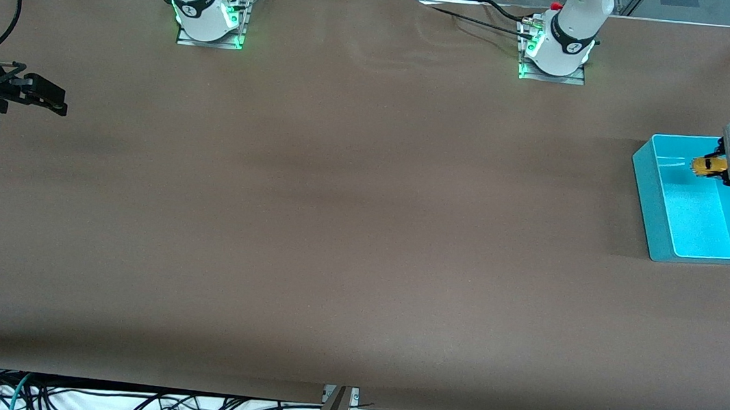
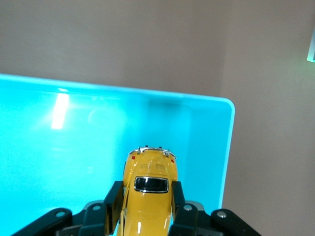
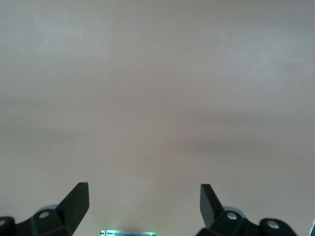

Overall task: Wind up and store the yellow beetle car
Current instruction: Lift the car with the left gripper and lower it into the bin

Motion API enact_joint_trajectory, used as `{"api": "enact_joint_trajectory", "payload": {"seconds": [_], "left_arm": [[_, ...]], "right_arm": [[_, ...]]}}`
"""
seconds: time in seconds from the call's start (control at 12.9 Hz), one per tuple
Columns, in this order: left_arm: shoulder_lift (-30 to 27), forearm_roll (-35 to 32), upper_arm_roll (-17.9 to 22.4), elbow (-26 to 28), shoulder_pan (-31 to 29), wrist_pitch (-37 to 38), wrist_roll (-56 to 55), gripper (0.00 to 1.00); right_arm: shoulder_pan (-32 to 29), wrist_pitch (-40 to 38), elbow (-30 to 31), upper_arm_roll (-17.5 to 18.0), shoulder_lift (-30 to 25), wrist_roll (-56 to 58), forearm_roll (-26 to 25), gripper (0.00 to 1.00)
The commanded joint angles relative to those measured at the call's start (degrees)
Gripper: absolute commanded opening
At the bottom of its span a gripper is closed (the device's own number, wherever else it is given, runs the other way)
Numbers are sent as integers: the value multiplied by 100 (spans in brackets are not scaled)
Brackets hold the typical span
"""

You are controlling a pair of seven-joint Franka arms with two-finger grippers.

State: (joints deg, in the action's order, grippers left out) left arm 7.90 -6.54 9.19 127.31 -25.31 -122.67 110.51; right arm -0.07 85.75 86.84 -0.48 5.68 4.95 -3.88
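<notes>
Holding car over bin | left gripper clamped on it | lower before release | right gripper spread wide, waiting

Open brown desk from nine o'clock through to two o'clock of the front view: room to pass anywhere. Only obstacle on it: cyan bin at three o'clock, at the left arm's end, walls upright, top open. Over its twelve o'clock end, left claw clamped on the yellow beetle car, blocking that part of the opening. Right claw spread wide over the nine o'clock edge. Right arm's base at eleven, left arm's base at one.
</notes>
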Motion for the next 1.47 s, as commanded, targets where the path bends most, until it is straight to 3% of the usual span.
{"api": "enact_joint_trajectory", "payload": {"seconds": [0.0, 0.78, 0.85, 0.93, 1.01, 1.4], "left_arm": [[326, -85, -14, -14, -176, -38, 102, 0], [1320, 12, -14, -22, -220, -740, -20, 0], [1346, 12, -14, -31, -220, -758, -99, 16], [1372, 12, -14, -40, -212, -758, -204, 43], [1373, 12, -14, -40, -220, -749, -240, 99], [978, 12, -40, -101, -177, -600, -223, 100]], "right_arm": [[-28, -32, -106, 22, 38, -21, -8, 100], [-28, -32, -106, 13, 38, -12, -8, 100], [-28, -32, -106, 13, 38, -21, 1, 100], [-28, -32, -106, 13, 38, -21, 1, 100], [-28, -32, -106, 13, 38, -21, 1, 100], [-37, -32, -106, 13, 38, -21, 1, 100]]}}
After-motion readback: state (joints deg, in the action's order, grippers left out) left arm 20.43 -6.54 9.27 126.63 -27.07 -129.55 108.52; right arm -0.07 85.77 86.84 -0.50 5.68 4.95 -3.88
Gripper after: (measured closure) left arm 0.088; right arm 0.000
